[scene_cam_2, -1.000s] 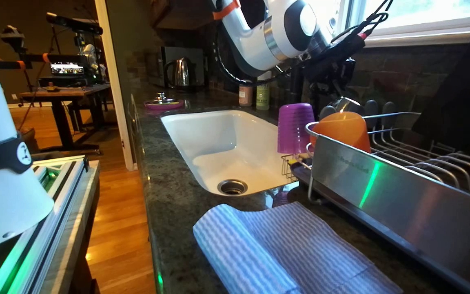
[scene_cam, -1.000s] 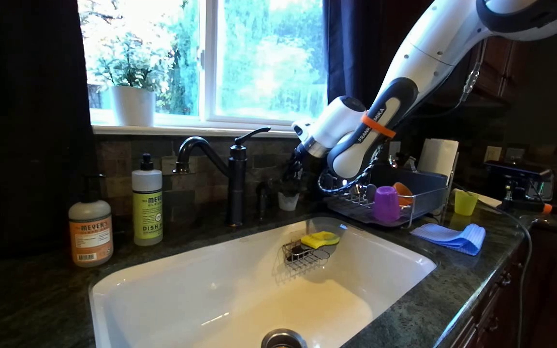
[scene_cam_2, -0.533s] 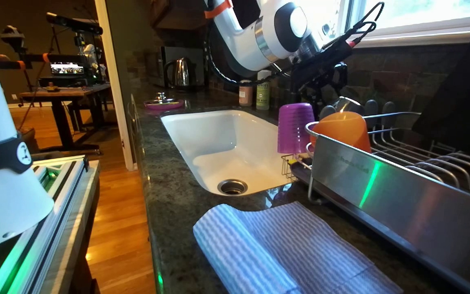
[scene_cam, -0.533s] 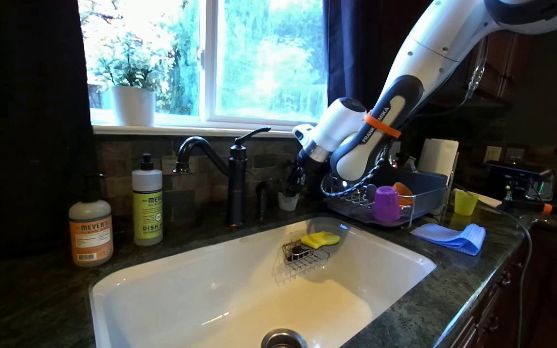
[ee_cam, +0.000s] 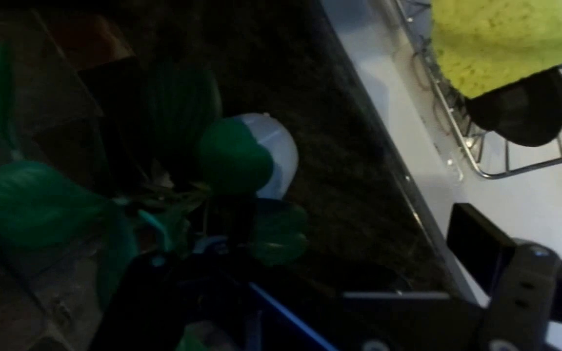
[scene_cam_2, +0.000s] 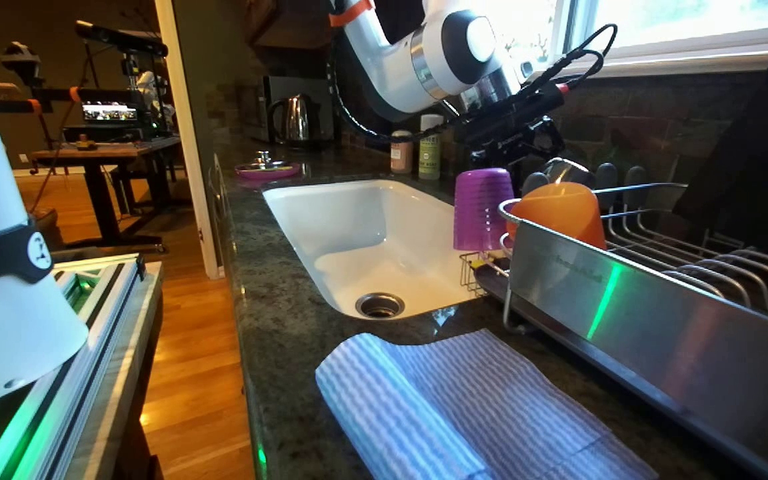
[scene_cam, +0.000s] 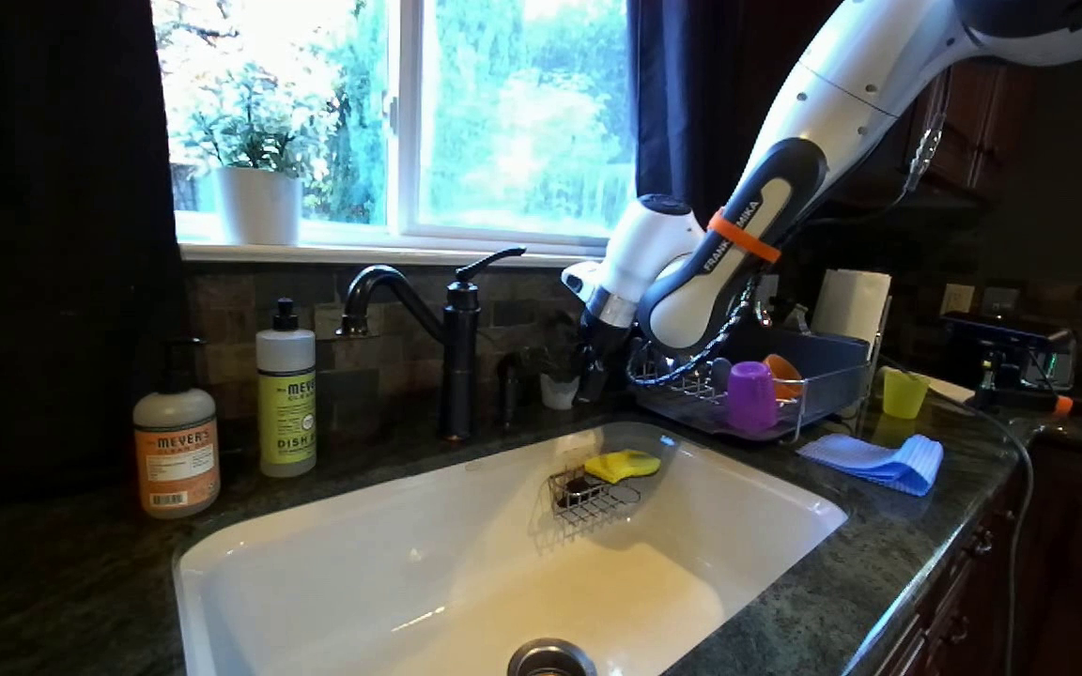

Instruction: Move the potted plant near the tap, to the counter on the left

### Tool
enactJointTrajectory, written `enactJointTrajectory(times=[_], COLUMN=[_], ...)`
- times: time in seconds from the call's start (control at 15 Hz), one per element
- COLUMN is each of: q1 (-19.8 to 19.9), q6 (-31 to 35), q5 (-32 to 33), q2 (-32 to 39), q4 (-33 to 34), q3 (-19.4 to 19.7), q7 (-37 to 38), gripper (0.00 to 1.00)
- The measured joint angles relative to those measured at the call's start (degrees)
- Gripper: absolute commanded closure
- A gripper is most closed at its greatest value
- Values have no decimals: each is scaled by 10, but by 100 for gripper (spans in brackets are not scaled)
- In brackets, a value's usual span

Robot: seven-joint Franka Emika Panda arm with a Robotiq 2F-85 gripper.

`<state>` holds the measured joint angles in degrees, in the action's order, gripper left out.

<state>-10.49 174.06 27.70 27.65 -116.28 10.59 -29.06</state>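
Your black two-fingered tool (scene_cam: 592,380) has its fingers (ee_cam: 478,243) spread wide and is pinching nothing. In an exterior view it hangs just to the right of the little green-leaved plant in a small white pot (scene_cam: 559,391). That plant stands on the dark, speckled stone surface (scene_cam: 823,591), right of the black, curved metal tap (scene_cam: 459,371) and on the far side of the shiny white sink (scene_cam: 344,535). The wrist view shows leaves by one finger; you can't tell if they touch. Swing sideways and a finger could snag the leaves and tip the pot. Pinch only leaves and the pot may slip and drop into the sink. Go left too low and you may hit the tap.
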Motion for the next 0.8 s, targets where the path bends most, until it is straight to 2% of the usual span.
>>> enactJointTrajectory(times=[0.2,0.33,0.6,0.8], q1=[45,62,65,66], q6=[-40,-68,-121,-134], q5=[-3,-4,2,18], q2=[-16,-27,-40,-38], q4=[-10,-13,-13,-11], q3=[-71,-97,-89,-77], q7=[-6,-8,-7,-5], gripper=[1,0,0,0])
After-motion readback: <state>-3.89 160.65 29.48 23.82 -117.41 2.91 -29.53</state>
